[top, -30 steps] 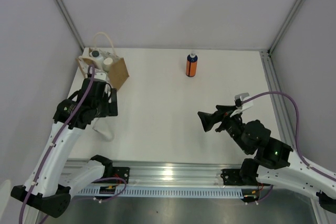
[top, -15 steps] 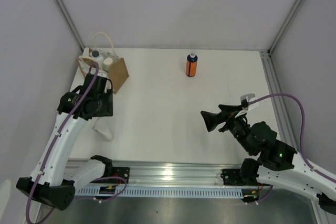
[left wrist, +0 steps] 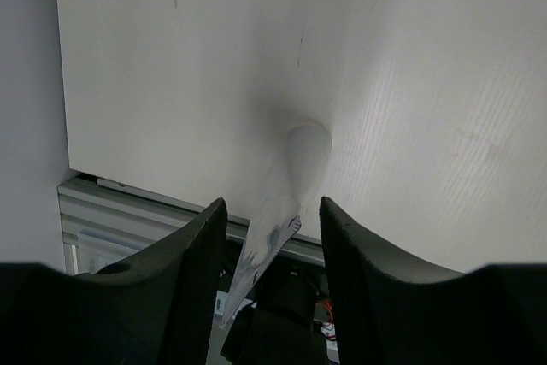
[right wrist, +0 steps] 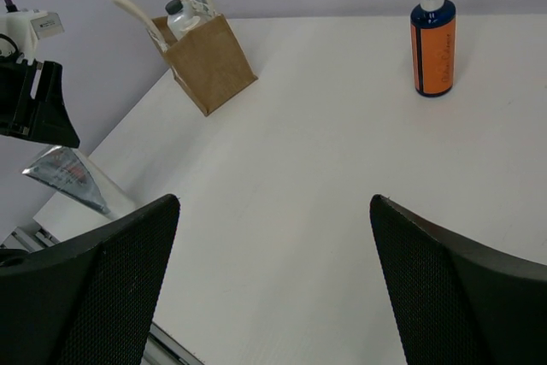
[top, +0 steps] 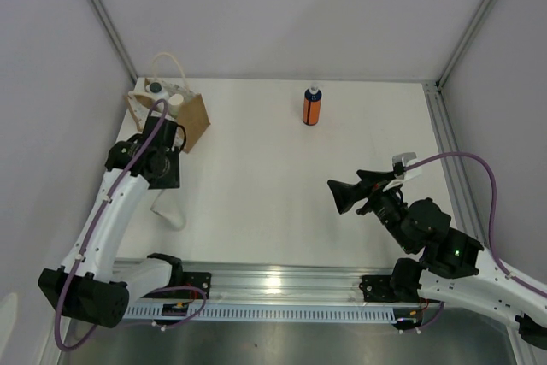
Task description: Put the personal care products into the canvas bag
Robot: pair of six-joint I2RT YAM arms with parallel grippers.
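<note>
The canvas bag (top: pixel 190 120) stands at the far left and also shows in the right wrist view (right wrist: pixel 212 70). In it stand a white bottle with a dark cap (top: pixel 155 87) and a cream-white cylinder (top: pixel 176 101). The orange bottle with a dark blue cap (top: pixel 312 106) stands alone at the far middle and shows in the right wrist view too (right wrist: pixel 433 50). My left gripper (top: pixel 163 179) (left wrist: pixel 273 204) is open, just in front of the bag, above a white tube. My right gripper (top: pixel 336 195) (right wrist: pixel 273 201) is open wide and empty over the middle right of the table.
A white squeeze tube (top: pixel 167 212) stands on the table near the left front edge, seen between my left fingers (left wrist: pixel 295 173) but below them, and in the right wrist view (right wrist: pixel 73 179). A metal rail (top: pixel 273 284) runs along the front edge. Walls close the cell.
My left gripper has moved down toward the tube. My right gripper drifted slightly right, then held still. The tube, bag and bottles have not moved.
</note>
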